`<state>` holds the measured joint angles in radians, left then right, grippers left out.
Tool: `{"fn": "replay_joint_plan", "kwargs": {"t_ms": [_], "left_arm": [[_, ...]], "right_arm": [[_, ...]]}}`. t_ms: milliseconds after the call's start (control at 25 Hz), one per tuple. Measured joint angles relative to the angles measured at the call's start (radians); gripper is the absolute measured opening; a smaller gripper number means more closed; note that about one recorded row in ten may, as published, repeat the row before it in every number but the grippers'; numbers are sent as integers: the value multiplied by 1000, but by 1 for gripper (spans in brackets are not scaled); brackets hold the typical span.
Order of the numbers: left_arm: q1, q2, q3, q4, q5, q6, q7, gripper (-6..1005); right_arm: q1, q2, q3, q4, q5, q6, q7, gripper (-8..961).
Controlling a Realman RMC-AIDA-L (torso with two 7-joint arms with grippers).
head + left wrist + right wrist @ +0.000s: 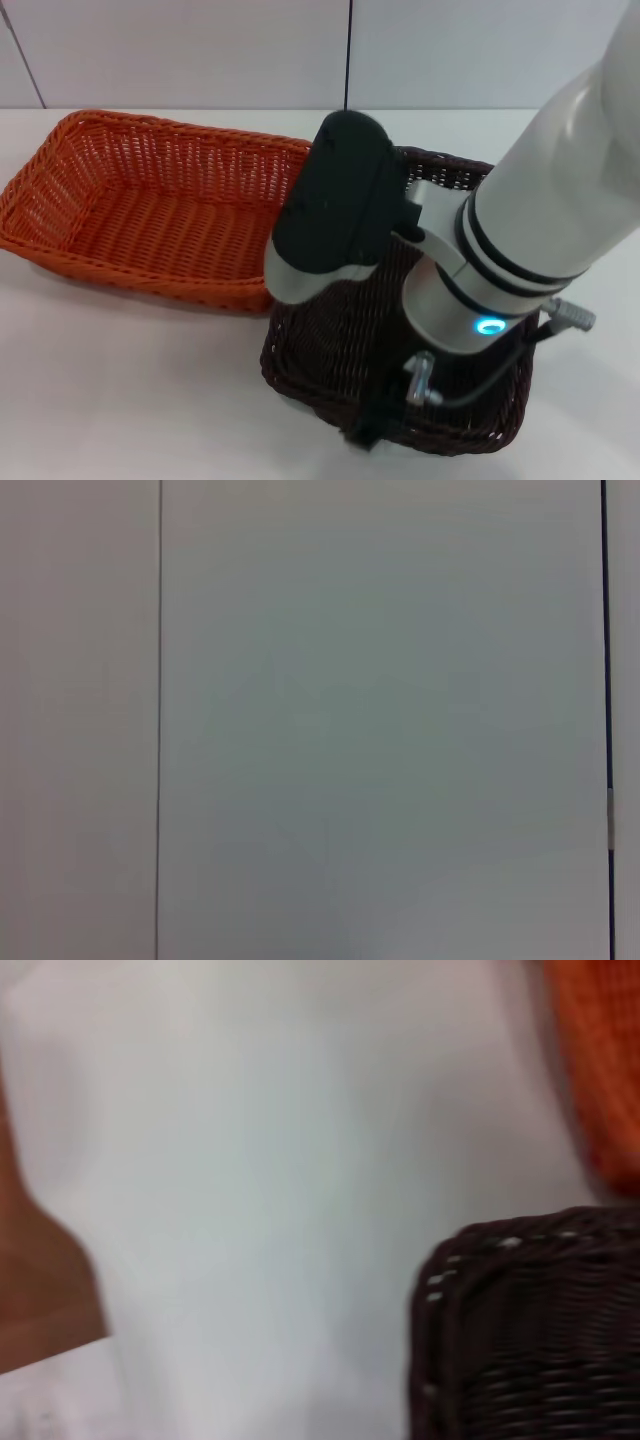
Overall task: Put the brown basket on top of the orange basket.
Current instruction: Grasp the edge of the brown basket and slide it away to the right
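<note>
While the orange basket sits on the white table, I see the brown basket touching its right side. My right claw reaches over the brown basket's near rim; I cannot tell its opening.

Right wrist view. A corner of the brown basket fills one corner of the frame; its braided rim curves round the corner and carries small bright glints, with the dark woven side below it. A strip of the orange basket lies along the frame edge beyond it, apart from the brown one. Between and around them spreads the pale surface. A brown area borders the surface on the far side.
</note>
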<state>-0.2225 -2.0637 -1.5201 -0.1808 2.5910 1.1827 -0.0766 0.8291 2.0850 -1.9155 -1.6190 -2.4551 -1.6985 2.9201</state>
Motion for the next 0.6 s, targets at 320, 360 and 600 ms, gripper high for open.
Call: {"fn": "replay_joint_plan", "kwargs": {"t_ms": [320, 360, 600], "left_arm": [[-1, 1, 0, 3, 0, -1, 0, 741], [-1, 1, 0, 3, 0, -1, 0, 741], [-1, 1, 0, 8, -1, -2, 0, 741]], "right_arm": [[1, -3, 97, -88, -82, -12, 3, 778], [2, -3, 98, -89, -91, -11, 1, 778], [2, -5, 127, -100, -179, -12, -1, 777]]}}
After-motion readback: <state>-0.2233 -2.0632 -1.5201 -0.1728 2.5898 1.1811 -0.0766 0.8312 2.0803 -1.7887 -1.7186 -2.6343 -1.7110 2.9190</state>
